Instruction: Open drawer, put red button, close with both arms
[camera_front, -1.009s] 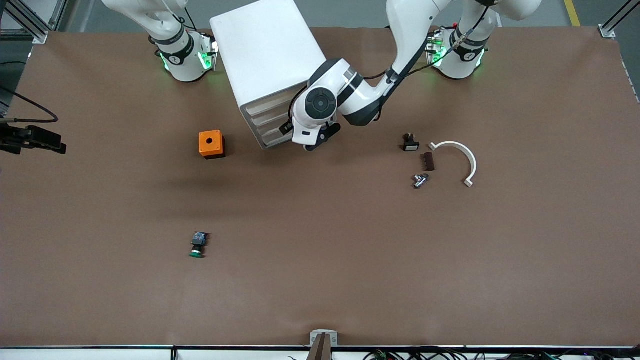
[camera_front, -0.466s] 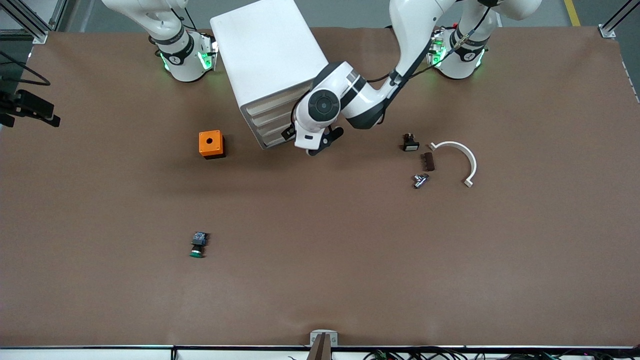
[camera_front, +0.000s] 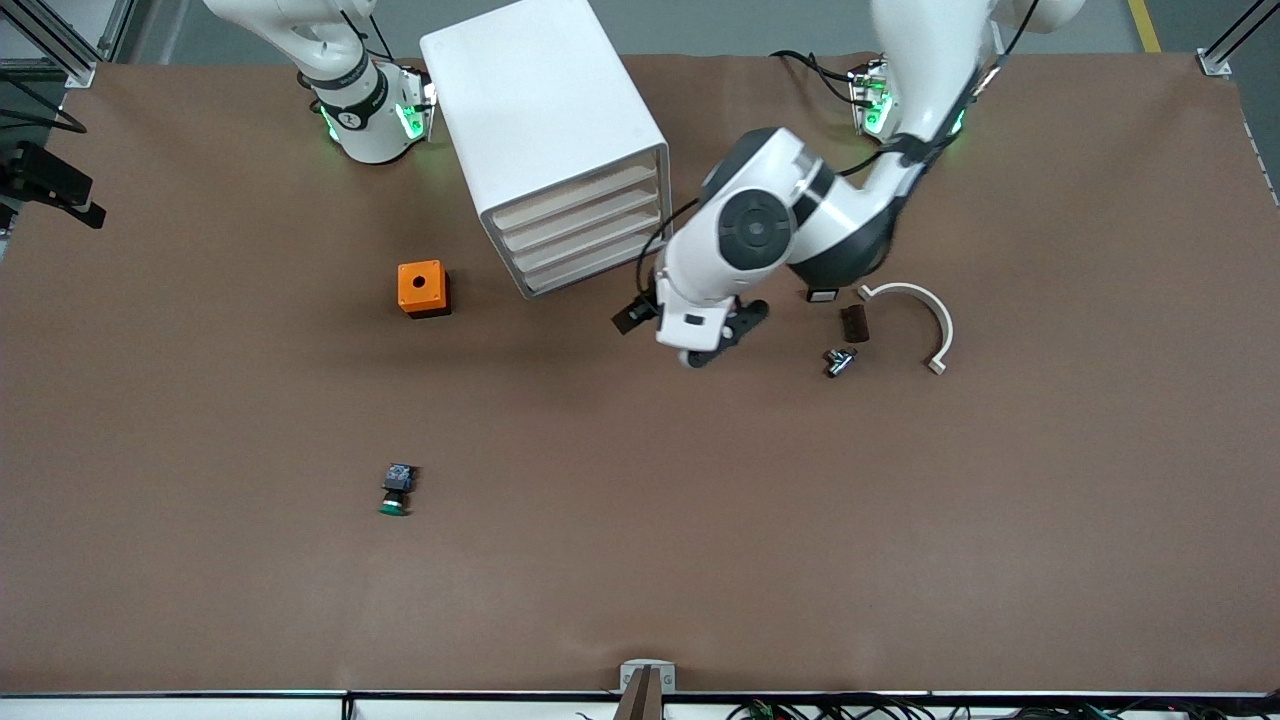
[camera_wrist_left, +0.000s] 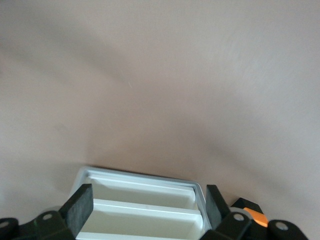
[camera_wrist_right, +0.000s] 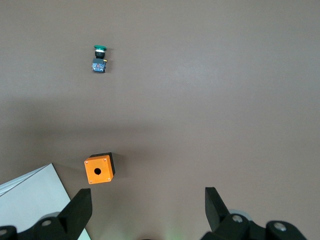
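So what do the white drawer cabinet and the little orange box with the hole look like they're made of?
The white drawer cabinet looks like smooth moulded plastic, though painted metal is possible: its top is an even satin white with rounded edges. The small orange box with a round hole seems matte plastic, uniformly coloured with crisp corners, on a black base.

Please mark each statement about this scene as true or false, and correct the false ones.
1. The left gripper holds a button. False: its fingers are open and empty, over bare table.
2. The orange box stands on the table beside the white drawer cabinet. True.
3. The green button lies inside the orange box. False: it lies on the table, nearer the front camera.
4. The right gripper is open, above the orange box. True.
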